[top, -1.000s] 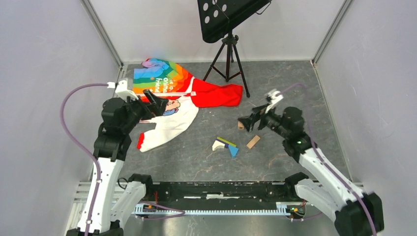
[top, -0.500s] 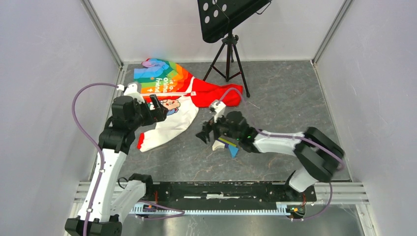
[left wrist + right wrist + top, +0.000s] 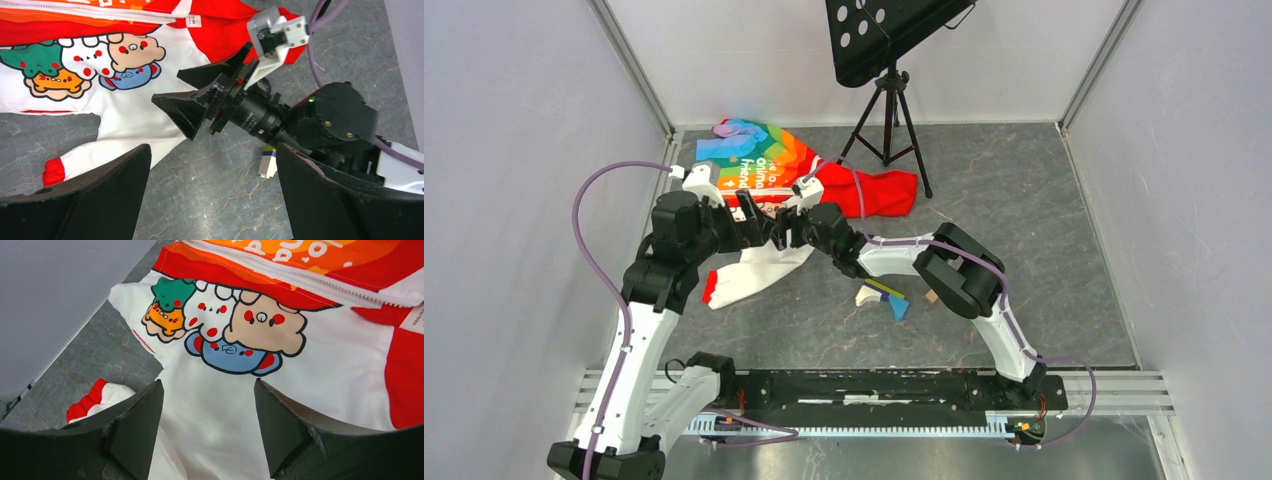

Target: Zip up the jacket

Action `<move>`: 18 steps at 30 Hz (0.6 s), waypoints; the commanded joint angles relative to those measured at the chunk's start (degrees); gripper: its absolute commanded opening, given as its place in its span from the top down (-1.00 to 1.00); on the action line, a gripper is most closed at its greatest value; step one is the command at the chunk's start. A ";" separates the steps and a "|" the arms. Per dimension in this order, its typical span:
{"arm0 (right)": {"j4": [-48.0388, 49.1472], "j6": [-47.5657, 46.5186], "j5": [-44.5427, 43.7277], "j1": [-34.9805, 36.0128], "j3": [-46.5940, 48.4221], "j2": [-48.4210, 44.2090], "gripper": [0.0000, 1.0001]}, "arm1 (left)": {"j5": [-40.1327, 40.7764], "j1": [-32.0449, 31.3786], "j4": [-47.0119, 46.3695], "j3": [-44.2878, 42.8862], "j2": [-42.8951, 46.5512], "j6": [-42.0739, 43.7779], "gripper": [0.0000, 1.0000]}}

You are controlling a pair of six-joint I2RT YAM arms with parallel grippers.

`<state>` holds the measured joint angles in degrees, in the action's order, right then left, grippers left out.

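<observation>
The left gripper point(image 3: 751, 222) hovers over the jacket point(image 3: 759, 268), its fingers spread wide and holding nothing; the jacket lies rumpled at the far left of the table point(image 3: 1024, 220), rainbow panel toward the back wall, red sleeve stretched toward the music stand point(image 3: 889, 110); the right gripper point(image 3: 782, 226) faces the left one just above the cartoon print, its fingers likewise parted and empty; coloured blocks point(image 3: 882, 297) sit to the right, apart from the jacket

White lettering on jacket point(image 3: 769, 265) rainbow panel point(image 3: 759, 160) partly readable, with "Friend" visible; tag point(image 3: 192, 20) print blurred
</observation>
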<state>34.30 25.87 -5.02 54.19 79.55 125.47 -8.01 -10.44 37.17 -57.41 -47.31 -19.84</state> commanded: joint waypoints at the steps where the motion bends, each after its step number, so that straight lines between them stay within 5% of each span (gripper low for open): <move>1: -0.51 3.77 -0.21 -0.05 3.41 3.72 -0.43 | -0.65 -0.61 -0.78 -0.38 0.02 -0.31 -0.99; 18: -4.27 13.03 4.85 0.25 -13.86 -3.39 -0.22 | 2.25 -1.25 -1.13 -2.18 -3.70 1.38 -0.99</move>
<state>32.42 35.42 -1.93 54.24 70.57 125.47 -7.35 -11.40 37.17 -57.71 -50.28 -19.79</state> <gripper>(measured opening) 0.607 0.994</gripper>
